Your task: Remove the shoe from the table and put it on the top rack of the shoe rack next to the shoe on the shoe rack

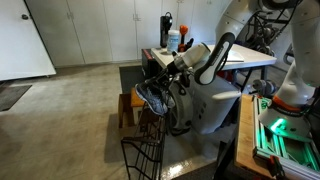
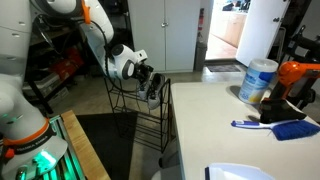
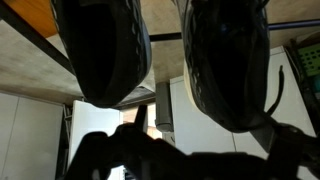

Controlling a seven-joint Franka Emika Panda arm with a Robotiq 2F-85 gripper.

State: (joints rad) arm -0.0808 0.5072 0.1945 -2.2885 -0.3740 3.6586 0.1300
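Note:
Two dark sneakers lie side by side on the top bars of the wire shoe rack (image 1: 143, 145). In the wrist view they fill the top, one shoe (image 3: 102, 50) at left and one (image 3: 226, 62) at right; I cannot tell which came from the table. In both exterior views they show as a dark pair (image 1: 152, 97) (image 2: 156, 86). My gripper (image 3: 185, 150) is a dark silhouette just off the shoes, fingers apart with nothing between them. It hovers at the rack's top in both exterior views (image 1: 166, 76) (image 2: 141, 70). The white table (image 1: 252, 62) (image 2: 230, 125) holds no shoe.
A white and blue bottle (image 2: 258, 80) (image 1: 174, 40), a blue brush (image 2: 280, 127) and an orange tool (image 2: 298, 80) are on the table. A low wooden stool (image 1: 125, 105) stands beside the rack. Closet doors line the back wall.

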